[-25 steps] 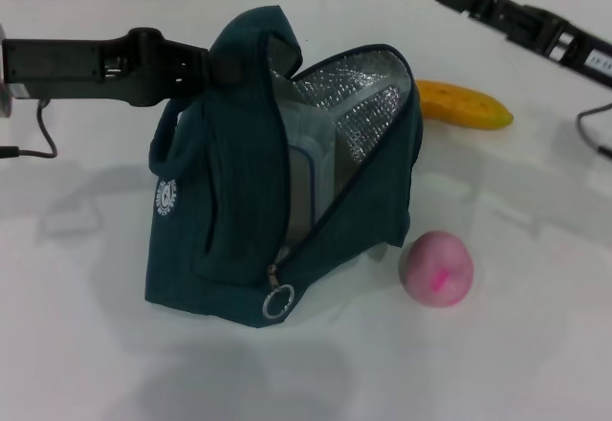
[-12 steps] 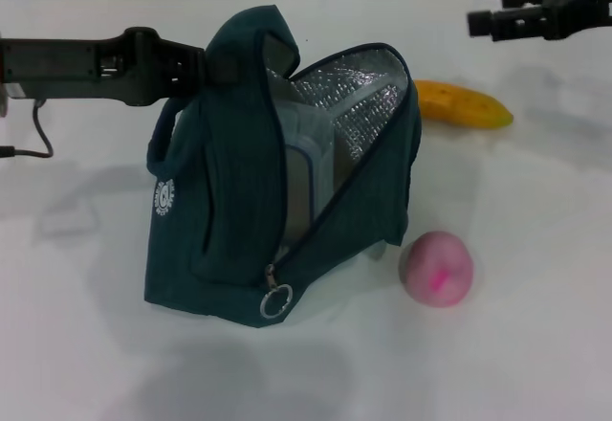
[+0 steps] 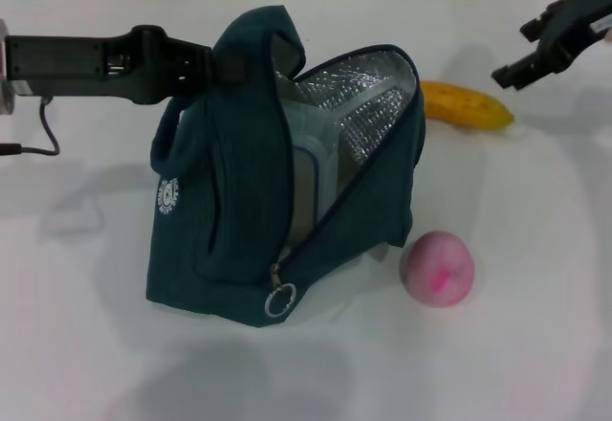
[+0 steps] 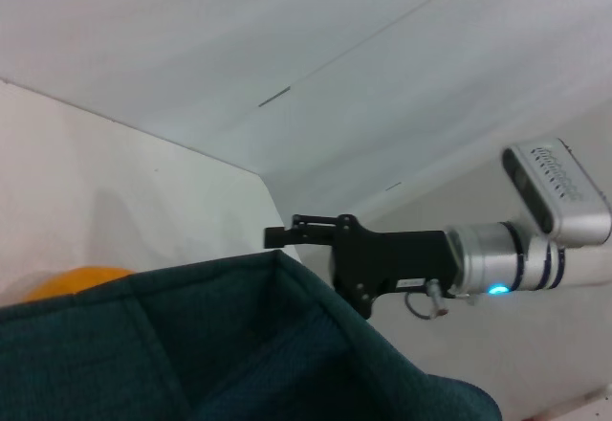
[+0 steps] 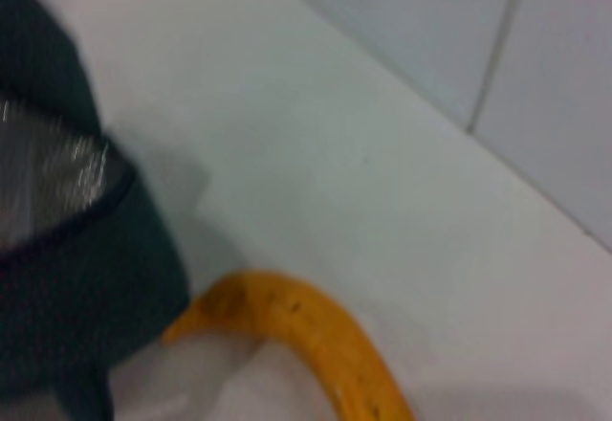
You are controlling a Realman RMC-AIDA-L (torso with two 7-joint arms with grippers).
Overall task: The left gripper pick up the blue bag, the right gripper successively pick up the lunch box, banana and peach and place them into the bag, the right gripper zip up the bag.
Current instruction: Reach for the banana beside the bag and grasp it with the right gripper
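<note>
Tabletop: white, carries everything.

Blue bag: biggest item, centre-left, standing w/ mouth gaping toward robot's right, foil lining showing. Zip ring low at front corner, zip undone. Top fabric held up by left gripper, clamped on bag's upper edge near handle; arm comes in level from left.

Lunch box: already inside bag, on edge, clear wall and blue rim visible through opening. Judged: first item done.

Banana: on tabletop behind and to right of bag, near bag's rear corner but apart from it. Wrist view shows curve close below cam, bag edge just beside one end.

Peach: on tabletop at bag's front right, just beside the flap; untouched.

Right gripper: far right, above and just beyond banana's outer end, fingers spread, holding nothing.

Step in hand, judged: banana pickup. To do well: descend over mid-length, not the tapered end; fingers across the narrow width so curve doesn't roll out; keep clear of bag corner on approach. After lift, come in from the open side, above lunch box rim; left hold must keep mouth wide. Risk: snagging foil lining or nudging peach away.
</note>
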